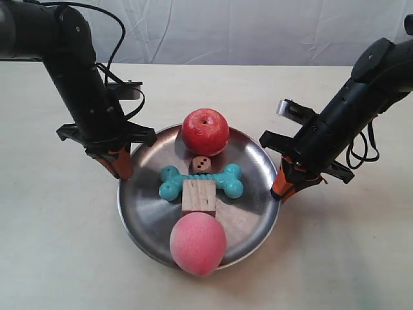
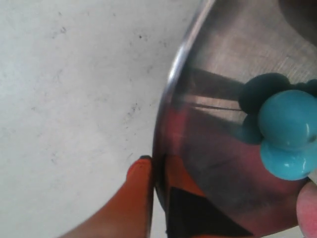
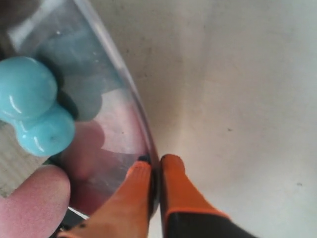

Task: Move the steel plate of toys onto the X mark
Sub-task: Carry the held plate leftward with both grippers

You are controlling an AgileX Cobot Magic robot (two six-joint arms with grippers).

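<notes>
The steel plate [image 1: 145,206] is held above the table with the toys in it: red apple [image 1: 205,132], brown die [image 1: 202,165], teal bone [image 1: 173,183], wooden cube [image 1: 199,196] and pink peach [image 1: 197,244]. The arm at the exterior view's left has its gripper [image 1: 119,161] on one side of the rim, and the arm at the exterior view's right has its gripper [image 1: 284,184] on the opposite side. My left gripper [image 2: 157,166] is shut on the plate [image 2: 218,64] rim. My right gripper [image 3: 156,162] is shut on the plate [image 3: 114,114] rim too. The X mark is out of view.
The beige table [image 1: 51,245] spreads all round the plate. A white cloth backdrop [image 1: 258,26] hangs behind it. A black cable [image 1: 119,39] loops off the arm at the exterior view's left. One bone end [image 2: 285,129] lies near the left fingers.
</notes>
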